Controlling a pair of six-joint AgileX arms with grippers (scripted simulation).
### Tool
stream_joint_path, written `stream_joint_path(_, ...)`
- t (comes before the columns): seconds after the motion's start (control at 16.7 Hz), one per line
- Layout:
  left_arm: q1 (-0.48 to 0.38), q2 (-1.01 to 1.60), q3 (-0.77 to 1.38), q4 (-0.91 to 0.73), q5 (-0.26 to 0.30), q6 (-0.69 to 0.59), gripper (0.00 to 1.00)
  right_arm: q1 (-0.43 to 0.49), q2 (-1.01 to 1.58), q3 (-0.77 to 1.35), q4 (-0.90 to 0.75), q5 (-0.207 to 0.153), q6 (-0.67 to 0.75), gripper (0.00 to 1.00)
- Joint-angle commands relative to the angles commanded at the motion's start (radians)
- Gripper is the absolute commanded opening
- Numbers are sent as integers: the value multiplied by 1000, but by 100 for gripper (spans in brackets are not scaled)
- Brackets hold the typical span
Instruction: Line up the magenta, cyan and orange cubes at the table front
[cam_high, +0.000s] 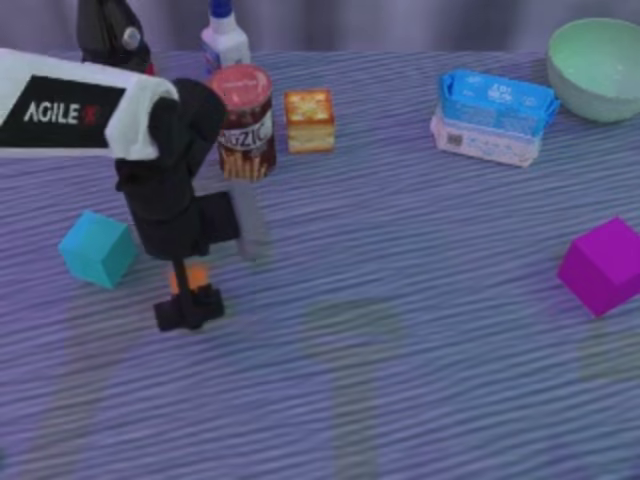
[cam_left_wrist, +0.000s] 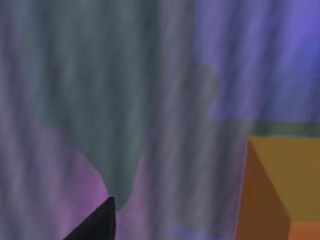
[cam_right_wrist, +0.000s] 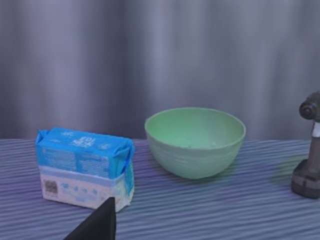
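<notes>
Along the far edge of the table (cam_high: 420, 260), a white bottle with a blue cap (cam_high: 224, 38) stands toward the far-left corner. Just in front of it stands an upright cylindrical snack can with a red lid (cam_high: 245, 122). Beside the can sits a small yellow-orange box with a printed pattern (cam_high: 309, 121). Toward the far-right corner lies a blue and white soft pack (cam_high: 494, 116), and a pale green bowl (cam_high: 598, 68) sits upright at that corner, near the pack. In the right wrist view a dark object (cam_right_wrist: 310, 150) stands beside the bowl.
</notes>
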Motion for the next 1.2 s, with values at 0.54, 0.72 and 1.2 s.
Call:
stream_joint_path(0.54,0,32,-29,50,0,1,77,0,0,0,0,0,0,100)
stream_joint_path(0.72,0,32,-29,50,0,1,55,0,0,0,0,0,0,100)
stream_joint_path(1.2,0,32,-29,50,0,1,0,0,0,0,0,0,0,100)
